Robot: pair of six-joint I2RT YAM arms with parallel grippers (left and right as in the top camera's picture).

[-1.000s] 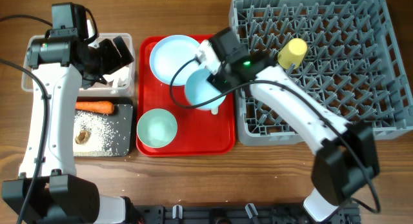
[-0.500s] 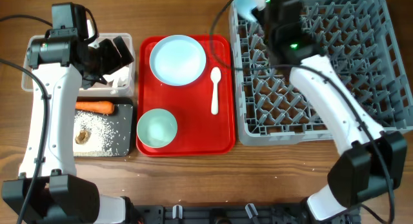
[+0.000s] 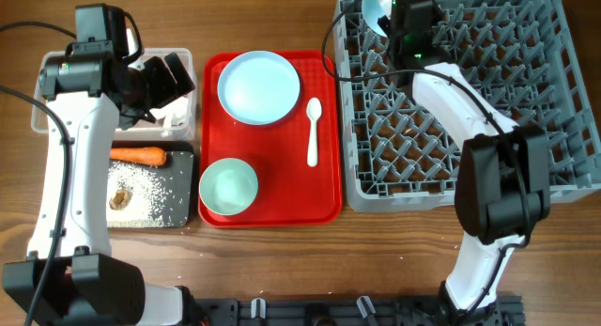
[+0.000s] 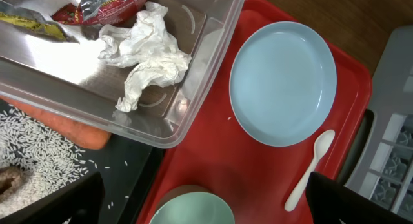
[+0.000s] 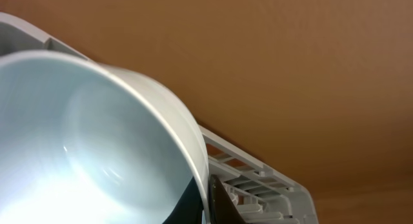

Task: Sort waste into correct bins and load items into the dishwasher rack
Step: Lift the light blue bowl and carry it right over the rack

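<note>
My right gripper (image 3: 385, 18) (image 5: 208, 199) is shut on the rim of a pale blue bowl (image 3: 373, 8) (image 5: 84, 133) and holds it tilted over the far left corner of the grey dishwasher rack (image 3: 526, 110) (image 5: 258, 179). My left gripper (image 3: 167, 77) (image 4: 200, 185) is open and empty above the clear tub (image 3: 183, 55) (image 4: 213, 50), which holds white tissue (image 4: 148, 53), a red-white wrapper (image 4: 97, 1) and a yellow scrap (image 4: 26, 20). The plate (image 3: 259, 86) (image 4: 282, 82), spoon (image 3: 314, 131) (image 4: 310, 169) and second bowl (image 3: 228, 187) (image 4: 193, 211) lie on the red tray (image 3: 282, 204). The yellow cup is hidden.
The black tray (image 3: 183, 157) at the front left holds an orange carrot (image 3: 137, 156) (image 4: 64, 124), rice grains (image 3: 155, 190) (image 4: 32, 159) and a brown lump (image 3: 120, 199). The right arm reaches across the rack's left half. Bare wooden table lies beyond the rack (image 5: 290, 56).
My right gripper has lifted the bowl off the red tray and carried it up and right to the rack's far left corner. The left arm has not moved.
</note>
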